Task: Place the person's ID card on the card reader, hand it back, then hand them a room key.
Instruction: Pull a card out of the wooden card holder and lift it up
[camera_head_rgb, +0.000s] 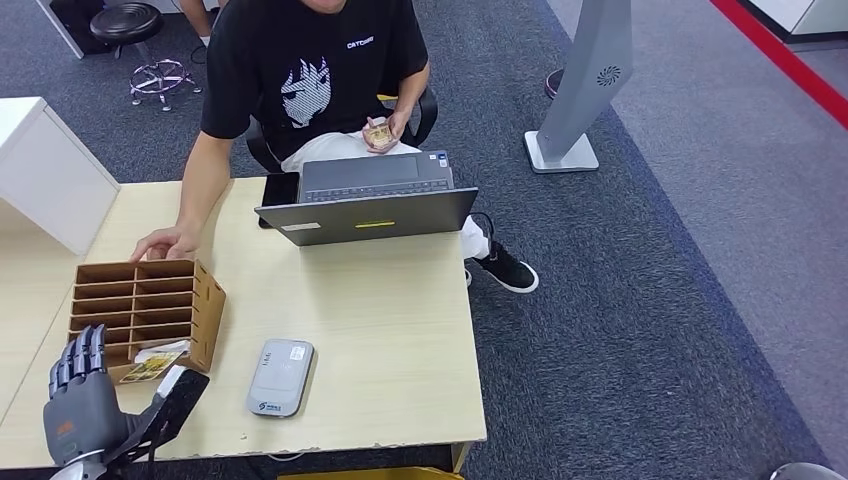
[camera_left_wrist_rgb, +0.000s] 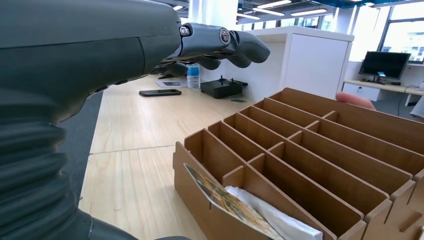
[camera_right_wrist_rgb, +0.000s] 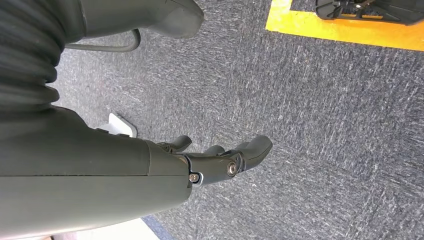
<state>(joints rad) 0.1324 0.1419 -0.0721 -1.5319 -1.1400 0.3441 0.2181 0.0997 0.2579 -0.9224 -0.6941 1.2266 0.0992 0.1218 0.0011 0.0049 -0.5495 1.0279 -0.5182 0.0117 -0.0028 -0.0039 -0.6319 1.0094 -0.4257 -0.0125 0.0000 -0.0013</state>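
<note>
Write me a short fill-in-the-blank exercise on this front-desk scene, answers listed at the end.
1. The grey card reader lies flat on the wooden ____.
2. The patterned card sits in the ____ compartment of the cardboard organizer, counted from the robot.
3. The seated person rests one hand on the table just behind the ____.
4. The left hand holds ____.

Answers: table; nearest; organizer; nothing

The right hand (camera_right_wrist_rgb: 220, 162) hung over grey carpet (camera_right_wrist_rgb: 325, 125), fingers (camera_right_wrist_rgb: 252, 147) loosely apart and empty; a yellow stripe (camera_right_wrist_rgb: 340, 32) lay at one o'clock.
</note>
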